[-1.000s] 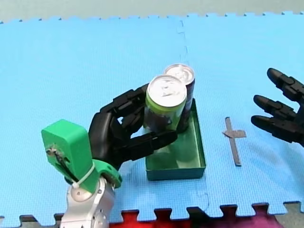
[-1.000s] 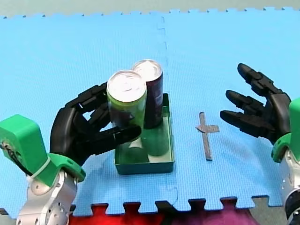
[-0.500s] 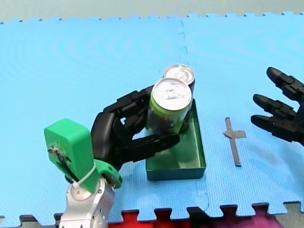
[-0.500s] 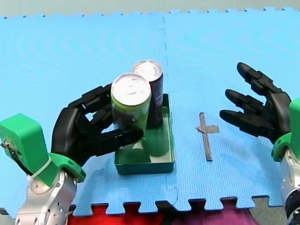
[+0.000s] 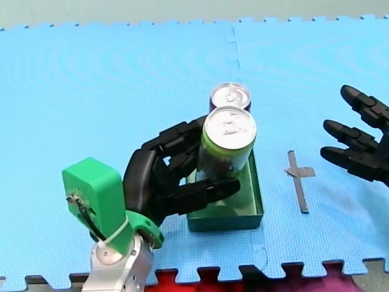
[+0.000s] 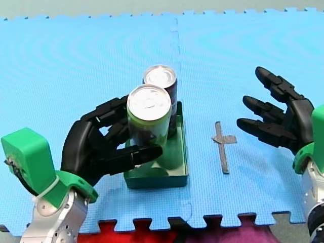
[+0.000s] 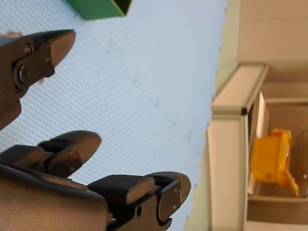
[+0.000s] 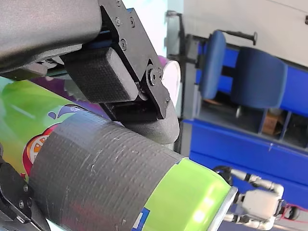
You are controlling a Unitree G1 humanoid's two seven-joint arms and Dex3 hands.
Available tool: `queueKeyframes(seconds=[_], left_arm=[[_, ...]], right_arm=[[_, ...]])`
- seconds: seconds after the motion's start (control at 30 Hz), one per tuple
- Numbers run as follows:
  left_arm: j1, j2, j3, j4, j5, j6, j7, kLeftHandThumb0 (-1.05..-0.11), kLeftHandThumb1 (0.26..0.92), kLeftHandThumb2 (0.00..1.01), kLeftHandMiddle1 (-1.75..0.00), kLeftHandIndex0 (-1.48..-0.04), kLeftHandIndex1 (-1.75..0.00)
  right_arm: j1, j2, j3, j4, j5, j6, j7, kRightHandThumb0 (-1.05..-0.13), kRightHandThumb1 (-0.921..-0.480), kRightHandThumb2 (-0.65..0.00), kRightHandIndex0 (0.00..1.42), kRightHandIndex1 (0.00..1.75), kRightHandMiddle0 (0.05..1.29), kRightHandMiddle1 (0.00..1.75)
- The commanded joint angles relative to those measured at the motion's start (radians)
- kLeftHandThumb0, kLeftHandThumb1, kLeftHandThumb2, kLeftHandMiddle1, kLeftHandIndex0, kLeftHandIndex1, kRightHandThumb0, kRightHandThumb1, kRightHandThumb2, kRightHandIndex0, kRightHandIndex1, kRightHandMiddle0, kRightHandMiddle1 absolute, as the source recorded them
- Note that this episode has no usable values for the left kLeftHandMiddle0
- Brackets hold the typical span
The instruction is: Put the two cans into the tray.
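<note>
A green tray (image 5: 258, 190) sits mid-mat. At its far end stands a purple can (image 5: 230, 97), upright. My left hand (image 5: 203, 167) is shut on a green can (image 5: 229, 129), holding it upright over the tray just in front of the purple can. The thumb hides its base, so I cannot tell whether it touches the tray floor. In the second wrist view the same green can (image 8: 106, 178) has a grey taped band, and black fingers (image 8: 120, 77) press on it. My right hand (image 6: 266, 114) hovers over the mat to the right of the tray, holding nothing.
A grey tape cross (image 5: 299, 179) is stuck to the blue foam mat (image 5: 109, 91) between tray and right hand. The mat's jagged front edge (image 5: 243, 271) runs just below the tray. The first wrist view shows a tray corner (image 7: 98, 7) and a shelf (image 7: 231, 144) beyond the mat.
My left hand has carried the green can a little to the right, from over the tray's left side to further over the tray. The right hand and purple can have stayed put.
</note>
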Motion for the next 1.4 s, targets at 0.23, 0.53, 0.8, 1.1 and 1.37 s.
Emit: queueKeyframes(seconds=[0.23,0.53,0.8,1.1,1.37], left_arm=[[0.015,-0.015,-0.041,-0.027,0.007,-0.008,0.0,-0.383,0.747,0.0,0.0,-1.27,0.0],[0.018,-0.01,-0.042,-0.031,-0.004,-0.012,-0.006,-0.383,0.748,0.0,0.0,-1.27,0.0],[0.017,-0.005,-0.034,-0.01,-0.004,-0.026,-0.012,-0.38,0.747,0.0,0.0,-1.27,0.0],[0.013,-0.005,-0.029,0.011,0.001,-0.044,-0.013,-0.377,0.746,0.0,0.0,-1.27,0.0],[-0.036,0.007,0.012,0.185,0.029,-0.159,-0.013,-0.373,0.746,0.0,0.0,-1.27,0.0]], right_arm=[[0.002,-0.003,0.002,-0.002,0.0,-0.005,-0.001,-0.727,-0.695,-0.001,0.53,0.0,0.37,0.0],[0.003,-0.004,0.001,-0.005,0.003,-0.006,0.002,-0.735,-0.699,-0.001,0.52,0.0,0.37,0.0],[0.005,-0.006,-0.007,-0.009,0.013,-0.006,0.01,-0.744,-0.699,0.0,0.52,0.0,0.37,0.0],[0.005,-0.01,-0.01,-0.011,0.02,-0.007,0.019,-0.743,-0.696,0.0,0.52,0.0,0.38,0.0],[0.007,-0.009,-0.007,-0.015,0.021,-0.013,0.02,-0.734,-0.696,0.0,0.52,0.0,0.38,0.0]])
